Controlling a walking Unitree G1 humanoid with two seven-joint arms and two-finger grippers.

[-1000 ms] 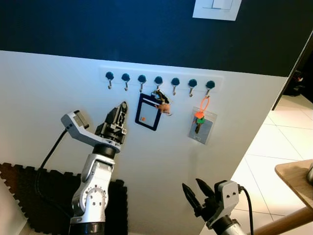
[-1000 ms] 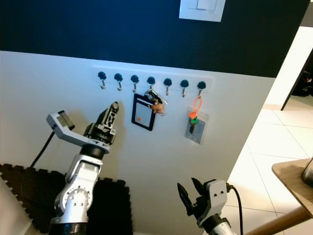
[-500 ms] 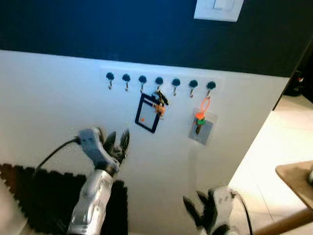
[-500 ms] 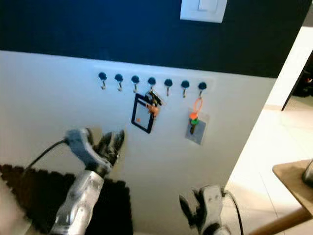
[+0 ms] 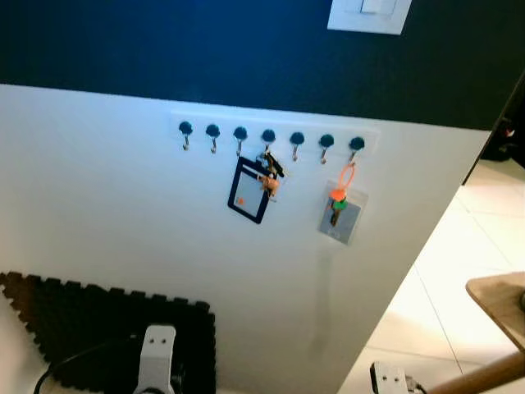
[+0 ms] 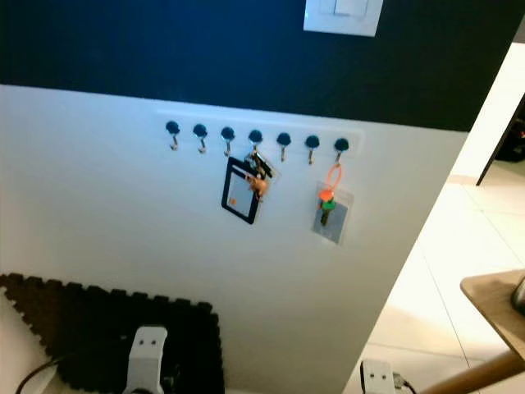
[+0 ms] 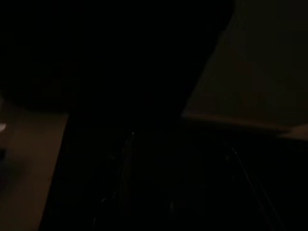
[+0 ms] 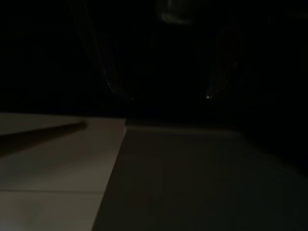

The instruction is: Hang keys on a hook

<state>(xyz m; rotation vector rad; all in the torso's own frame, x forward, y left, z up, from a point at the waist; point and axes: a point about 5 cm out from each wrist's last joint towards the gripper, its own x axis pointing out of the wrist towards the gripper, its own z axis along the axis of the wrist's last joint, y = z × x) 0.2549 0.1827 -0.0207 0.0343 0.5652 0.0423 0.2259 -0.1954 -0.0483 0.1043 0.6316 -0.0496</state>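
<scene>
A white rail of several blue-knobbed hooks (image 5: 271,135) runs across the white wall. A bunch of keys with a brown fob (image 5: 269,174) hangs from a middle hook, beside a black-framed card holder (image 5: 248,193). A second key with an orange loop and clear holder (image 5: 340,207) hangs from the rightmost hook. Both arms are down low: the left wrist (image 5: 157,349) and right wrist (image 5: 392,379) peek in at the bottom edge. In the dark wrist views, the left gripper (image 7: 178,144) and right gripper (image 8: 168,96) show faint fingers standing apart, with nothing between them.
A white light switch (image 5: 369,12) sits on the dark upper wall. A black foam mat (image 5: 98,316) lies on the floor at lower left. A wooden table corner (image 5: 500,300) juts in at right over pale floor tiles (image 5: 459,246).
The left arm has dropped from beside the card holder to the bottom edge. The right gripper has also sunk out of the eye views. The keys stay hanging on their hook.
</scene>
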